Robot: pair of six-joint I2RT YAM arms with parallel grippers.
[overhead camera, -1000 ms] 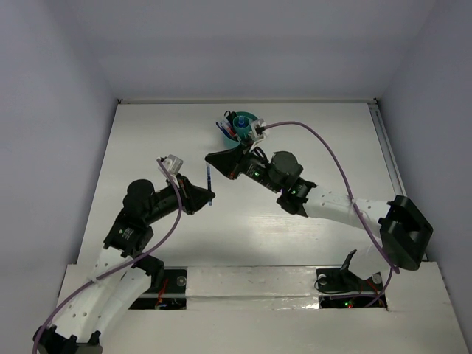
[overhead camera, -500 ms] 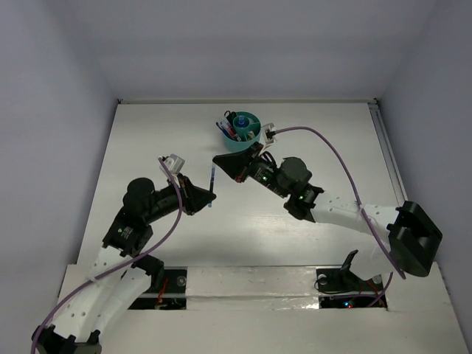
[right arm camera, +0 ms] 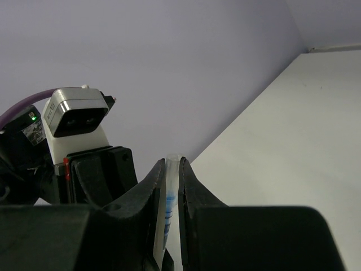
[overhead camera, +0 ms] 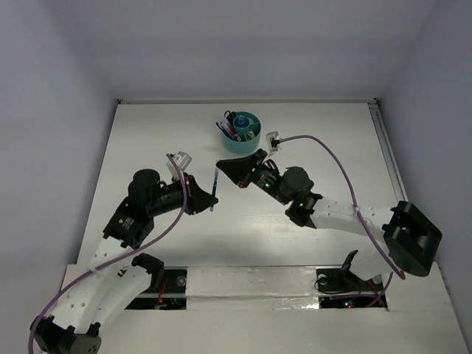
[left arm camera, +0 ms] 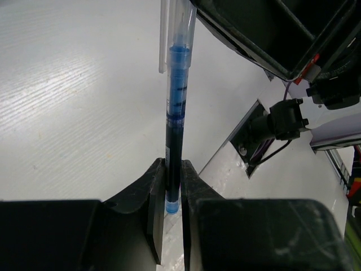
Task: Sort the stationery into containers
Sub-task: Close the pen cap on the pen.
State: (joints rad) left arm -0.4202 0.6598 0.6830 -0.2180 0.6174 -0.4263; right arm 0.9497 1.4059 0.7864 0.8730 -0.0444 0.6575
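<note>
While the left gripper point(left arm camera: 172, 175) pinches the blue pen point(left arm camera: 176, 101) at its lower, ink-dark end, fingers closed to the barrel's width, the pen is carried clear of the white table point(overhead camera: 147, 140), between the two arms and near the teal cup.

Centre: the pen is a thin, rigid plastic tube with a clear upper section. It is judged very light, stiff along its length, and smooth enough to swivel or slip if gripped at one end only. A hold across the barrel, nearer mid-length, would resist that pivoting better.

Right of centre: the right gripper point(right arm camera: 171, 169) shows its fingers narrow about the clear top end, so both claws appear to grip the one pen, as in a hand-over.

Further right: the teal cup point(overhead camera: 242, 147) stands upright on the table, with several pens already standing at its left side. Its dividers leave small openings, so the pen would best enter end-first.
</note>
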